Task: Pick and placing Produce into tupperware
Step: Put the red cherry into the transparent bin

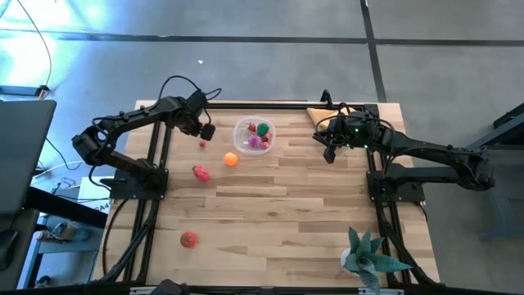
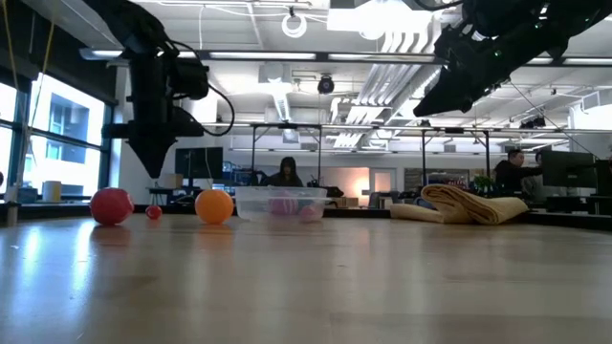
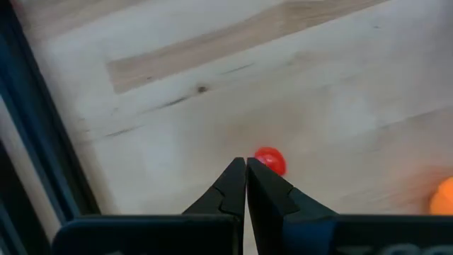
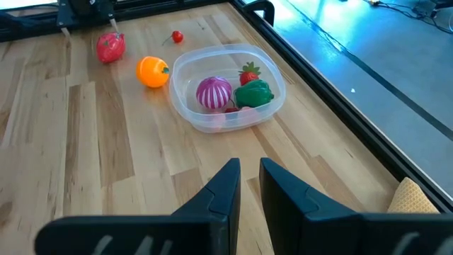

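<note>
Clear tupperware (image 4: pixel 228 88) w/ magenta, green, red produce (image 4: pixel 213 93)

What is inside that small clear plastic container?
The clear plastic container holds a striped magenta ball, a green pepper and a red strawberry. Small pink and red pieces beneath them are partly hidden.

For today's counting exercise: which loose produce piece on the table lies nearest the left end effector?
The tiny red piece, just below the shut left end effector; the orange piece and the other red pieces lie farther off.
</note>
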{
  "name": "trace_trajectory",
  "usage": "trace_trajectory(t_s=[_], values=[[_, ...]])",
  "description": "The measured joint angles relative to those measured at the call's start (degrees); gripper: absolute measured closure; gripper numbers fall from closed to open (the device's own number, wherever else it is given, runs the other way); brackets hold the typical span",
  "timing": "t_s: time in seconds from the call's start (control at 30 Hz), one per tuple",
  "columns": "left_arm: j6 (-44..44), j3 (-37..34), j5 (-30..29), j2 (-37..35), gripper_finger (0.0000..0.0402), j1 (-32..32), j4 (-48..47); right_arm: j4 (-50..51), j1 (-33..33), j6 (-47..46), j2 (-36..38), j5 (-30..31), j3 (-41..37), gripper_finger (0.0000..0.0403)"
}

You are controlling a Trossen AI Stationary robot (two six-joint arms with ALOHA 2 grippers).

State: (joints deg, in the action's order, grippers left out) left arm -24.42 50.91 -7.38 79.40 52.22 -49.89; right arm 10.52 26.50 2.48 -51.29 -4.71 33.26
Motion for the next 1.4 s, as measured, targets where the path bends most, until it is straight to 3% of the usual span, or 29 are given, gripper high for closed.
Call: trace_trajectory(t_s=[0.37,0.63,1.07,1.4], values=[[-11.8,0.0,0.8,5.4,0.0396,-3.3,-1.1,0.0,0.0,-0.1,0.0,0.0,0.0,0.0359],[-8.1,-0.1,2.8,9.0,0.0393,-3.1,1.1,0.0,0.0,0.0,0.0,0.0,0.0,0.0359],[-9.7,-0.1,0.4,9.0,0.0274,-3.2,0.9,0.0,0.0,0.0,0.0,0.0,0.0,0.0359],[-11.9,0.0,-0.9,10.8,0.0266,-5.3,2.2,0.0,0.0,0.0,0.0,0.0,0.0,0.0359]])
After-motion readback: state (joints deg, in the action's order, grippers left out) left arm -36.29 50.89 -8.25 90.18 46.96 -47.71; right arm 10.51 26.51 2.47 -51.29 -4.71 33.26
